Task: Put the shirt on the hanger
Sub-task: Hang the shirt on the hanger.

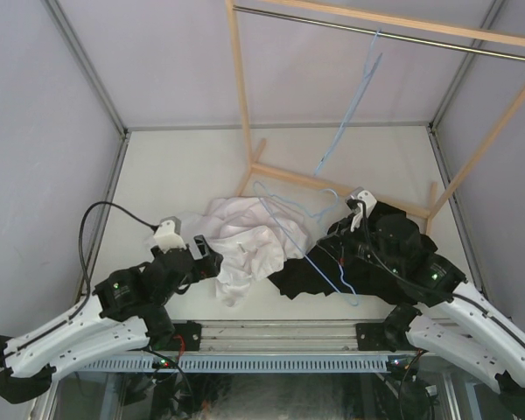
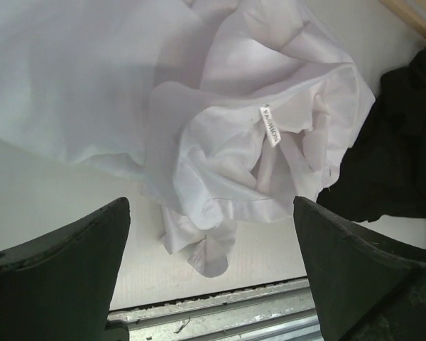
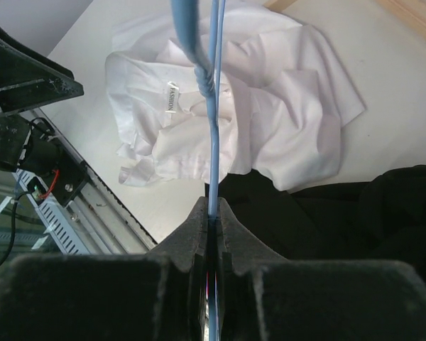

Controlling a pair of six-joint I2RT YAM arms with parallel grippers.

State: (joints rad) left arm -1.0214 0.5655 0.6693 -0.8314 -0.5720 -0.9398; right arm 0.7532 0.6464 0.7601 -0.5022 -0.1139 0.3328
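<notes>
Near the table's [image 1: 157, 175] front edge, the left gripper [image 1: 199, 249] hovered with its jaws spread wide and nothing between them, just beside the left side of the shirt [image 1: 245, 241]. The right gripper [image 3: 213, 213] was clamped tight on the thin wire of a blue hanger [image 3: 213, 163]. From above, its fingers were hard to pick out against the arm's dark body and the black garment [image 1: 311, 271].

The shirt lay crumpled on the table, left of centre and a little back from the front edge. Its folds hid the sleeves, so no clear outline showed. A small label [image 2: 270, 126] faced up among the folds, its print reading "FASHION". The hanger slanted over the shirt's right side and across the black garment, which touched the shirt's right edge and was partly covered by the right arm.

Farther back stood a wooden rack [image 1: 239, 96], its foot close behind both garments and its right part cut off by the frame. A metal rail [image 1: 376, 33] crossed its top, and a second blue hanger [image 1: 350, 114] hung from it.
</notes>
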